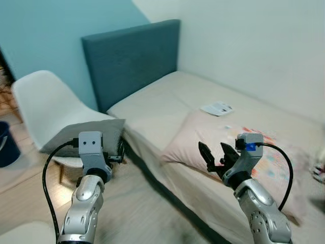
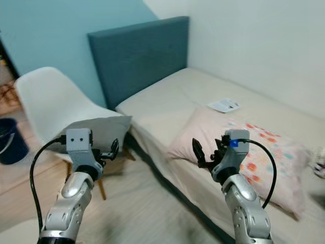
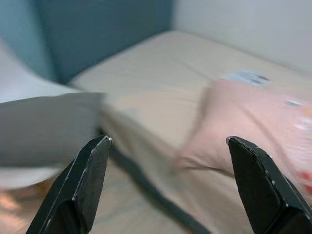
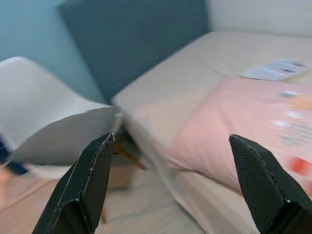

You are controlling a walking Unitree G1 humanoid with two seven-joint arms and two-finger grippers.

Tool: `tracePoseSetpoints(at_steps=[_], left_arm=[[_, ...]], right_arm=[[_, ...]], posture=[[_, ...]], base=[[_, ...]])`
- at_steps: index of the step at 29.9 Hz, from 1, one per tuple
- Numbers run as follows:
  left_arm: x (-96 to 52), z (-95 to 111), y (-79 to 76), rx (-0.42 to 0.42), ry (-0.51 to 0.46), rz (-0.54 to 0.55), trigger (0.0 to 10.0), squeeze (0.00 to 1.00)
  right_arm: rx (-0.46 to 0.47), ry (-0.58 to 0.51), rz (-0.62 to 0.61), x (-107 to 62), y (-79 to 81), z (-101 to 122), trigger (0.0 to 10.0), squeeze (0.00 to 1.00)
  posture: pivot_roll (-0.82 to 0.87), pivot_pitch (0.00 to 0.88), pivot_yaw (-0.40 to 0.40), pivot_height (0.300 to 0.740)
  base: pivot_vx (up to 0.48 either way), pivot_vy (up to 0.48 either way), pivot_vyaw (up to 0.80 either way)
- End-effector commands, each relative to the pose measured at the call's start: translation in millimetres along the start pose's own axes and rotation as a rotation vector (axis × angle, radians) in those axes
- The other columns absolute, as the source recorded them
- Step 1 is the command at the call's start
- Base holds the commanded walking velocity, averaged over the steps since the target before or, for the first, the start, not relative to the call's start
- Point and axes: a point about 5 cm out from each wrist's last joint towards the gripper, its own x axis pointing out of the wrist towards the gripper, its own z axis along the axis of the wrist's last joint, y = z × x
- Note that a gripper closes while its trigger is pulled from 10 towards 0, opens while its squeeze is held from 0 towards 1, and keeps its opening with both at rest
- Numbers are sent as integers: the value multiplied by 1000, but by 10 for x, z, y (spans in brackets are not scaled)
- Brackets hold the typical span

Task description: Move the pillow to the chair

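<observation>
A pink patterned pillow (image 1: 190, 137) lies on the beige bed (image 1: 162, 99), near its front edge. A grey pillow (image 1: 104, 126) rests on the seat of the white chair (image 1: 45, 101) beside the bed. My left gripper (image 1: 118, 151) hovers open and empty just in front of the grey pillow's corner; in the left wrist view its fingers (image 3: 83, 180) stand wide apart. Before the pink pillow's near edge my right gripper (image 1: 216, 155) is raised, open and holding nothing. The right wrist view has the pink pillow (image 4: 234, 117) and the grey pillow (image 4: 68, 136) ahead of it.
A teal headboard (image 1: 132, 56) stands against the wall behind the chair. A paper leaflet (image 1: 217, 108) lies on the bed past the pink pillow. A dark blue bin (image 1: 6, 145) sits on the wooden floor (image 1: 147, 213) at far left.
</observation>
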Motion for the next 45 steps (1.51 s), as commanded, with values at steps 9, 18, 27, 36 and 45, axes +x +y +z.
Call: tracePoseSetpoints(at_steps=[9,18,27,36,45], left_arm=[[28,16,-20,-15,7,-23,10000,0],[33,23,-11,-22,5,-24,10000,0],[55,66,13,-6,-17,-15,10000,0],[53,98,60,11,-47,29,10000,0],[66,98,62,6,-51,33,10000,0]], right_arm=[[2,9,-10,-5,-14,1,10000,0],[6,20,-9,3,-10,2,10000,0],[3,42,8,43,18,27,10000,0],[-3,51,47,34,65,22,10000,0],[-55,57,93,31,117,24,10000,0]], posture=[[-89,0,-5,740],[-89,4,-6,740],[-86,5,-5,740],[-88,7,-5,740],[-92,4,-4,740]], base=[[0,0,-800],[0,0,-800],[0,0,-526],[171,0,0],[283,0,0]])
